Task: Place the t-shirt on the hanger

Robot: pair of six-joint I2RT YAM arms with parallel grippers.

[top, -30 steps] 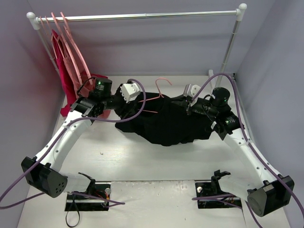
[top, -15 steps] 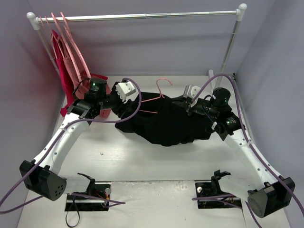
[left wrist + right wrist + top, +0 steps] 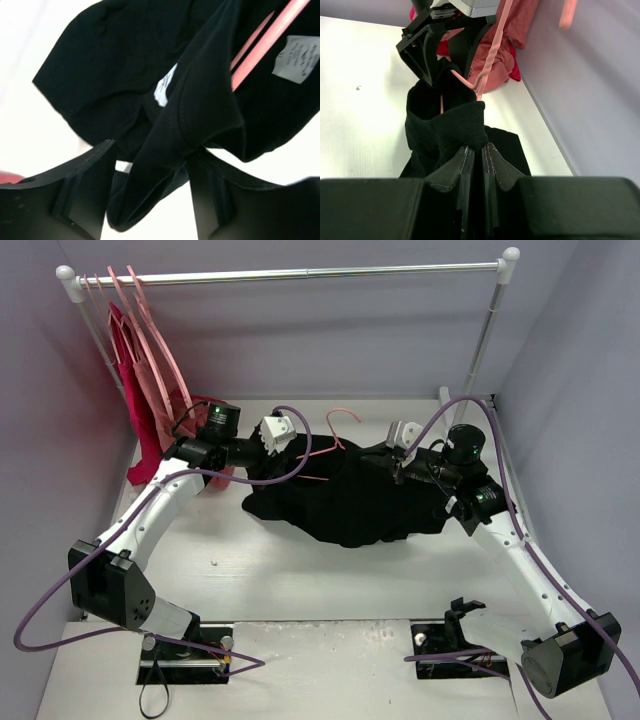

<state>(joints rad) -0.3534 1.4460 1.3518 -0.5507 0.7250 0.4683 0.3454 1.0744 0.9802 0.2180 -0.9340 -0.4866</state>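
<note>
**Collar held open for the hanger**

The black t-shirt [image 3: 350, 502] lies bunched toward the far middle of the table. The pink hanger [image 3: 338, 418] sits partly inside its neck, hook poking out far. The right gripper [image 3: 479, 148] is clamped tight on the collar, seemingly to keep the neck gaping. The left gripper [image 3: 150, 195] stands wide, a collar fold between its fingers unpinched, probably ready to tug fabric over the hanger. Lavender walls enclose the white table [image 3: 300, 580], a far rail [image 3: 300, 274], and red and pink garments [image 3: 140, 370] hanging at its left end.

The top view looks down from above the near edge over the whole table [image 3: 300, 580]. Both wrist views sit close against the t-shirt [image 3: 350, 505], which all three views share.
</note>
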